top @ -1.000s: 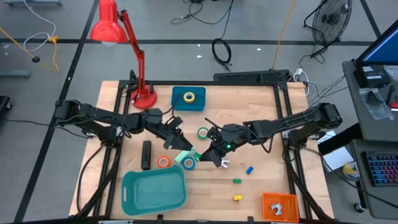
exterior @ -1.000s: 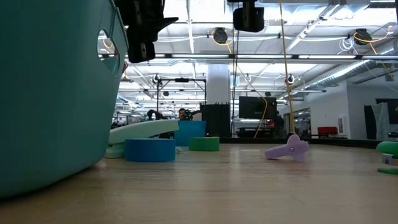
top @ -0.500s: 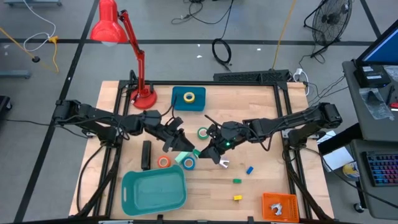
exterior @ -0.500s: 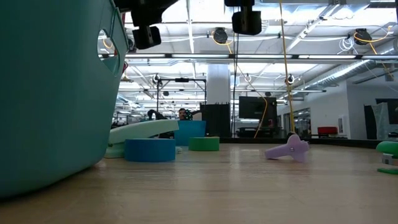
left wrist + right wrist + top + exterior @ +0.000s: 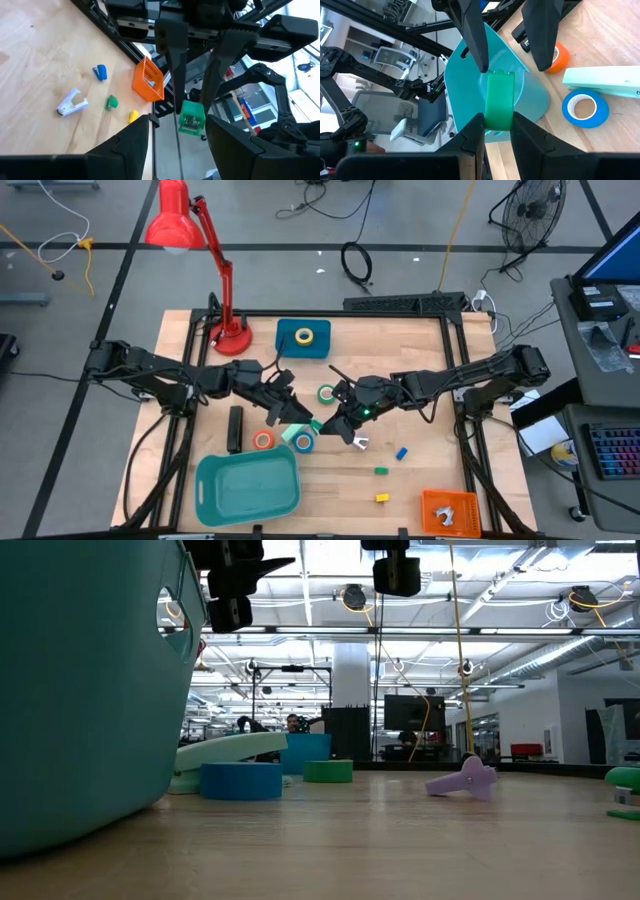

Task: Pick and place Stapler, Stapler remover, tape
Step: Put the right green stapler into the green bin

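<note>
Above the table's middle my right gripper point(image 5: 330, 423) is shut on a small green piece point(image 5: 499, 95); what it is I cannot tell. My left gripper point(image 5: 287, 406) faces it, open; its fingers point(image 5: 472, 35) stand apart on either side of the piece's far end without touching it. On the table lie the black stapler point(image 5: 235, 428), a mint-green stapler point(image 5: 296, 431), the pale purple stapler remover point(image 5: 360, 443), and tape rolls: orange point(image 5: 263, 440), blue point(image 5: 303, 444) and green point(image 5: 327, 393). A yellow roll point(image 5: 304, 336) rests on a blue box. My right gripper pinches the green piece between its two fingers, by the end nearest the gripper point(image 5: 499, 114). The fingers reach about level, slanting from the table's right side. The piece sticks out past the fingertips toward my left gripper, lifted clear of the table.
A teal basket point(image 5: 248, 485) stands at the near left, close under both grippers. The red lamp's base point(image 5: 232, 338) is at the far left. Small coloured bits point(image 5: 381, 471) and an orange bin point(image 5: 447, 510) lie at the near right.
My left gripper has turned slightly in front of the green piece and stays open. My right gripper has kept still with the piece.
</note>
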Motion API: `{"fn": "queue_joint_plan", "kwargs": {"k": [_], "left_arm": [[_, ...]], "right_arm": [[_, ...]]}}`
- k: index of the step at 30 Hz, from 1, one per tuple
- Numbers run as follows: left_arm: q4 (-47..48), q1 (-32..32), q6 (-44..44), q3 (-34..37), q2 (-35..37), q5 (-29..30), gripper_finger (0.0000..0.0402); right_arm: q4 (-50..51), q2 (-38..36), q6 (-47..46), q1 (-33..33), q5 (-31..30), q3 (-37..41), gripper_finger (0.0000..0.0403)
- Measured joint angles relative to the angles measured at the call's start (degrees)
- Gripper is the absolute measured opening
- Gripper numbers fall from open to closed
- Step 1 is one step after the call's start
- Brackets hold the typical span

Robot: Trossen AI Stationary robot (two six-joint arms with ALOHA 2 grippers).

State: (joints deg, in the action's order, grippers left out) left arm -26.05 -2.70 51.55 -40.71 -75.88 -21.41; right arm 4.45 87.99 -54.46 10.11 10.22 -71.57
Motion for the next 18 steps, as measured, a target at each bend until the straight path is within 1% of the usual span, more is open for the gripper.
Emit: {"fn": "queue_joint_plan", "kwargs": {"k": [18], "left_arm": [[-0.75, -1.94, 0.17, 0.00, 0.00, 2.09, 0.0200]], "right_arm": [[0.04, 0.00, 0.20, -0.39, -1.40, 0.02, 0.0068]]}}
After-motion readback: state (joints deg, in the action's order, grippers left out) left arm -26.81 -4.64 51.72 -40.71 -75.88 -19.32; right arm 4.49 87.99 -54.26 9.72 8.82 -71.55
